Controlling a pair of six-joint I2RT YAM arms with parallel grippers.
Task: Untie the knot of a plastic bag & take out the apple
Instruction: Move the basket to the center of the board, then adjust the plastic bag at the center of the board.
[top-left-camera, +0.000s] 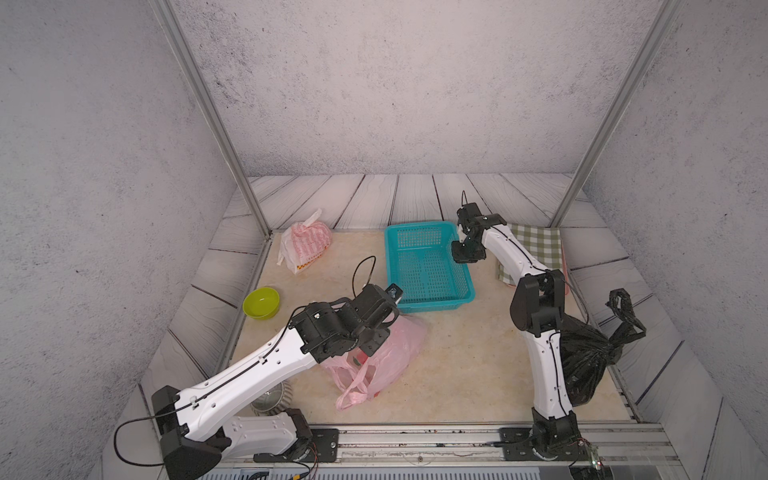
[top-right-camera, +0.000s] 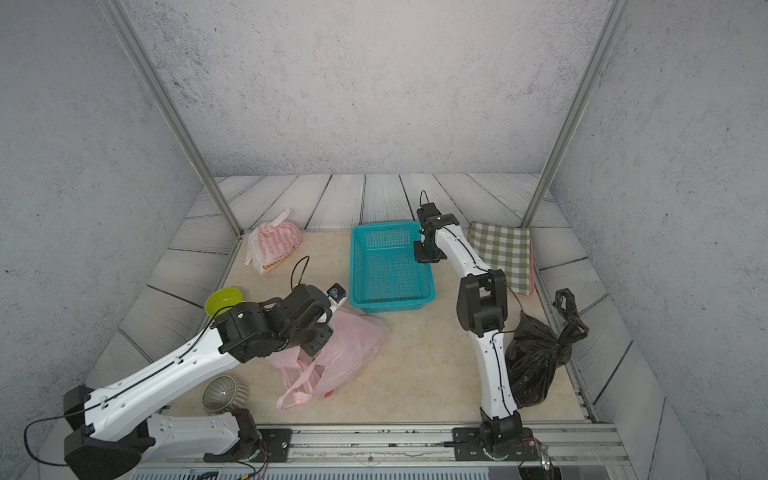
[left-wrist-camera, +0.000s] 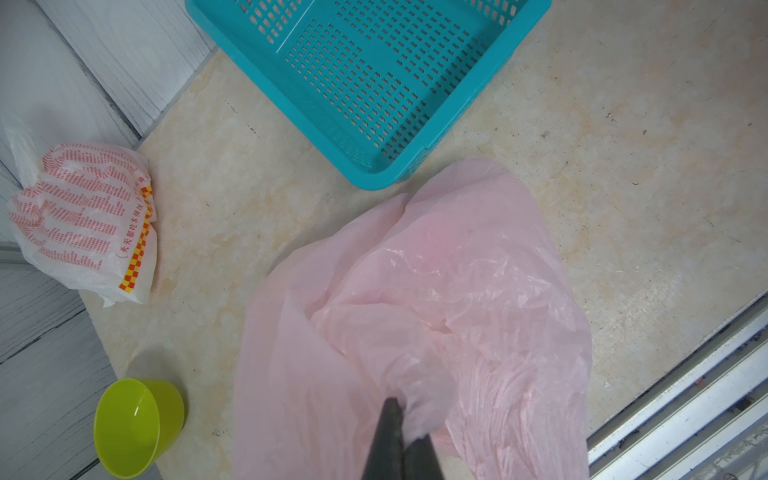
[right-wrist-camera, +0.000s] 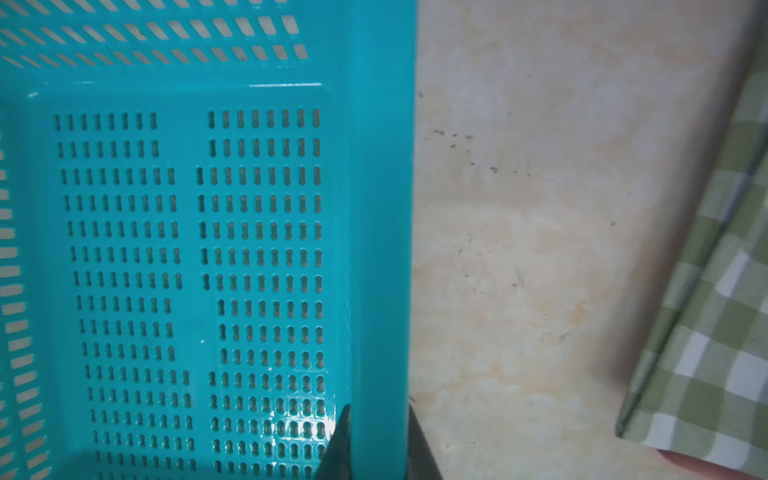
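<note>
The table (top-left-camera: 457, 365) fills my view, a pale marbled top with both arms reaching in from the near rail. The biggest thing on it is the teal basket (top-left-camera: 436, 304), set toward the far middle. My right gripper (right-wrist-camera: 379, 415) is at the basket's right-hand wall, one finger inside and one outside, and in the right wrist view the jaws look closed onto that wall.

A black bag (top-left-camera: 590, 353) sits tied shut at the near right, partly behind the right arm. The pink bag (top-left-camera: 399, 349) lies crumpled in the near middle, just in front of the basket, with its handles lying as loose loops toward the rail. My left gripper (left-wrist-camera: 395, 405) is fully closed, pinching a fold of that pink film.

A green checked cloth (top-left-camera: 536, 245) lies folded at the far right, beside the basket. A white bag with red print (top-left-camera: 309, 245) stands in the far left corner. A green bowl (top-left-camera: 261, 311) sits at the left edge, and a ribbed metal cup (top-right-camera: 224, 395) lies near the left arm's base.

The apple (top-left-camera: 358, 360) shows only as a reddish patch through the pink bag, just under the left gripper; I cannot make out more.
</note>
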